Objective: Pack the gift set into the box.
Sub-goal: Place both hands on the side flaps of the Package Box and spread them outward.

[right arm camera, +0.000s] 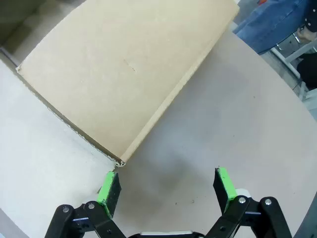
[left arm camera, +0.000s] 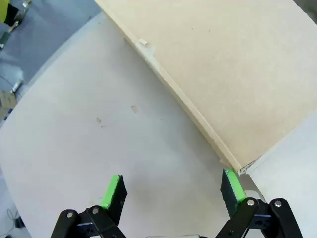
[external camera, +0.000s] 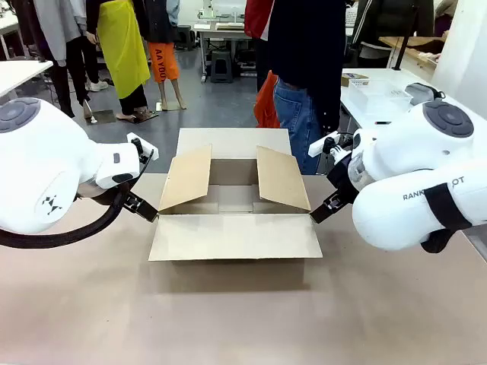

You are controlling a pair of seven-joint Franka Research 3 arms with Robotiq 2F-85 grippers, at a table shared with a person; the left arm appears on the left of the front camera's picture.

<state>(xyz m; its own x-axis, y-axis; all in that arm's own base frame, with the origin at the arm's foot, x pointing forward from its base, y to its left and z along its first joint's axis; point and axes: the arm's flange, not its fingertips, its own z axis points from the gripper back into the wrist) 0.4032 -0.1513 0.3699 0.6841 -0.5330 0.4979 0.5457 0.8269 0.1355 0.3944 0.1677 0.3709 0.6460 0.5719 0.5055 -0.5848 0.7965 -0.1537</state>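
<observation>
Bare table [external camera: 228, 319] frontage; box [external camera: 234, 237] centred, flaps opened; left end effector [left arm camera: 172, 188] and right end effector [right arm camera: 167, 184] held spread, empty, beside flap corners.

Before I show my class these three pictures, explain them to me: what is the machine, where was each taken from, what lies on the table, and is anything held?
Two white robot arms stand at a table. The wide picture looks across it toward a person standing behind. On the table sits a brown cardboard box, flaps open. The other two pictures come from wrist cameras: the left gripper and right gripper, both open, holding nothing, each near a box flap.
</observation>
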